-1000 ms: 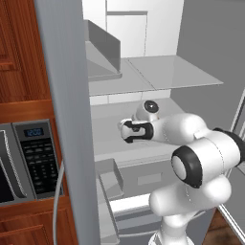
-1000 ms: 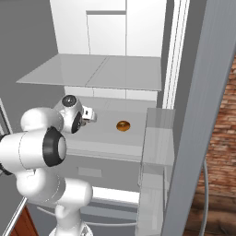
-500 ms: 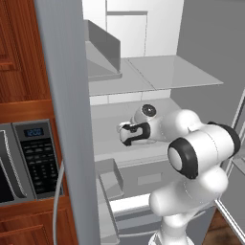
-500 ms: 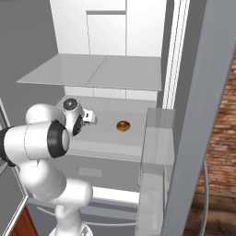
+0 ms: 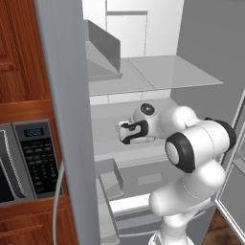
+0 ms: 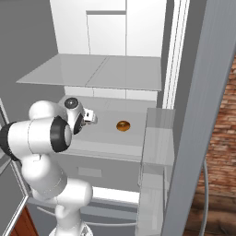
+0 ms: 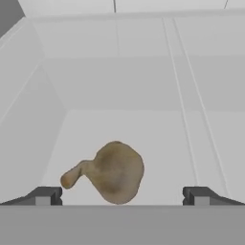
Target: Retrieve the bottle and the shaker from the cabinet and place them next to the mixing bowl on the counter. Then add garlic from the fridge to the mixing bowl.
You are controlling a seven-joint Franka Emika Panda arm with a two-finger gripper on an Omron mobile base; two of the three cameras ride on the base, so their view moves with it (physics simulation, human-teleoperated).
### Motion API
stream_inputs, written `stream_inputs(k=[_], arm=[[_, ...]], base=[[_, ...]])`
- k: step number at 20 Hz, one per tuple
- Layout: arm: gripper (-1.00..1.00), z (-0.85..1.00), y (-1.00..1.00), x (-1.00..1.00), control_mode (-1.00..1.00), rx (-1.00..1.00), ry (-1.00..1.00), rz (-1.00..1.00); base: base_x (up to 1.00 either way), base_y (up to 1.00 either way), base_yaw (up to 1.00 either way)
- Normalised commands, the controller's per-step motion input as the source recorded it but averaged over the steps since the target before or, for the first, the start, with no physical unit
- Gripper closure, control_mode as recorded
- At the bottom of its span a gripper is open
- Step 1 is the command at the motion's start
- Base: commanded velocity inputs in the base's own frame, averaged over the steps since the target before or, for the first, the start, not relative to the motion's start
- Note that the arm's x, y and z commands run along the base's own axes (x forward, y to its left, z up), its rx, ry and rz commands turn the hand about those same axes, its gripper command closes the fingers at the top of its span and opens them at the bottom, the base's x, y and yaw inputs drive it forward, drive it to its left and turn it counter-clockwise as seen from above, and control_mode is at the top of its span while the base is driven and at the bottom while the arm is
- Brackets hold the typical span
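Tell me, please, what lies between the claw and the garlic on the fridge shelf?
Nothing: in the hand view, bare white shelf surrounds the garlic, which lies just ahead of the open claw, left of centre between its fingertips.

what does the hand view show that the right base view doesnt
Hand view: the garlic, a tan bulb with a stub stem, lying on the white fridge shelf between the open claw's two fingertips.

Right base view: an orange-brown ring-shaped food on that shelf, the robot's white arm reaching in, the door bins and a brick wall to the right.

Both: the fridge's white interior, its shelf and back wall.
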Motion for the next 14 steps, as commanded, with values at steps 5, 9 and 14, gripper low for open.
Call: stream_inputs(k=[5, 9, 14], arm=[[-1.00, -0.02, 0.00, 0.05, -1.00, 0.00, 0.04, 0.00], [-1.00, -0.03, 0.00, 0.06, -1.00, 0.00, 0.03, 0.00], [-1.00, -0.15, 0.00, 0.07, -1.00, 0.00, 0.01, 0.00]], base=[[0.00, 0.00, 0.00], [0.00, 0.00, 0.00], [0.00, 0.00, 0.00]])
